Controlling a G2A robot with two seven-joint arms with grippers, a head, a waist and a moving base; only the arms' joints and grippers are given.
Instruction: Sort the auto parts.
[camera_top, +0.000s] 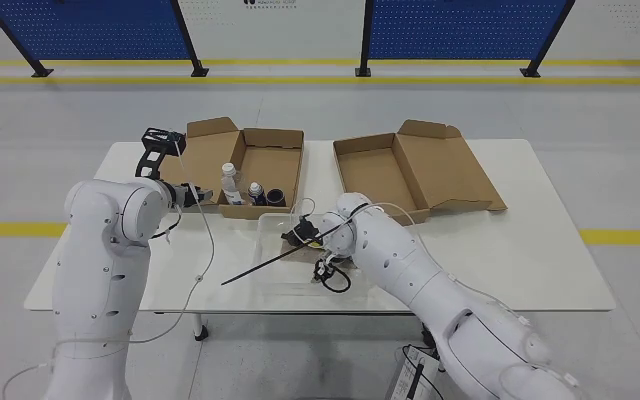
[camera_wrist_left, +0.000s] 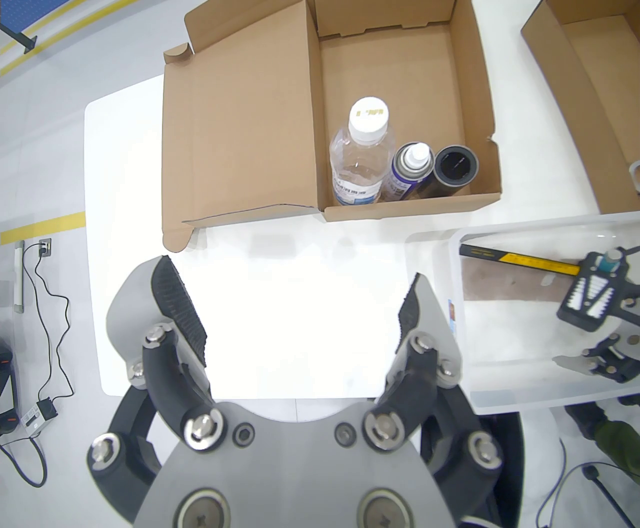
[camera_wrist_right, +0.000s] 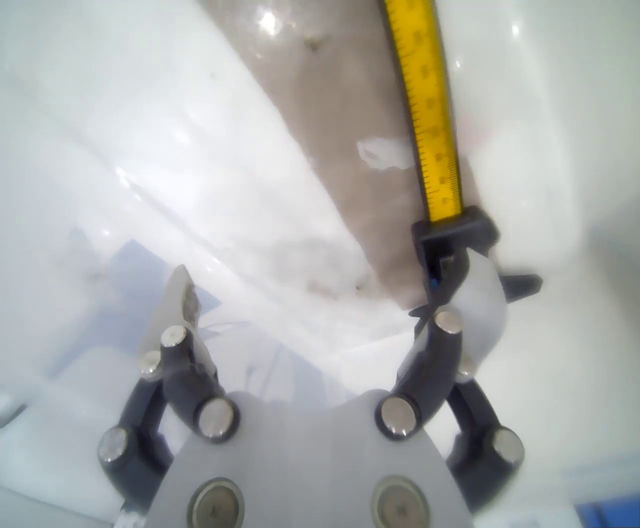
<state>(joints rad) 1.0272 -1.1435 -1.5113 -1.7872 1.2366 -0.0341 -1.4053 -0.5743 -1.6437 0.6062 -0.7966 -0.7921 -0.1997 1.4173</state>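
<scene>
The left tool (camera_wrist_left: 290, 280) hangs released, jaws wide apart, over bare counter (camera_wrist_left: 125, 175) just in front of the left box (camera_wrist_left: 400, 65), which sits toward the counter's far left corner. Against that box's near wall stand a clear bottle (camera_wrist_left: 360, 155), a spray can (camera_wrist_left: 410, 170) and a black tube (camera_wrist_left: 452, 170), side by side. The right tool (camera_wrist_right: 330, 285) is down inside the clear bin (camera_wrist_left: 525, 230) at the middle of the counter's near edge, also released; one finger (camera_wrist_right: 475, 285) touches the black end piece of the yellow-scaled measuring bar (camera_wrist_right: 430, 100) lying in the bin. The right box (camera_top: 420, 170) lies open along the far edge
</scene>
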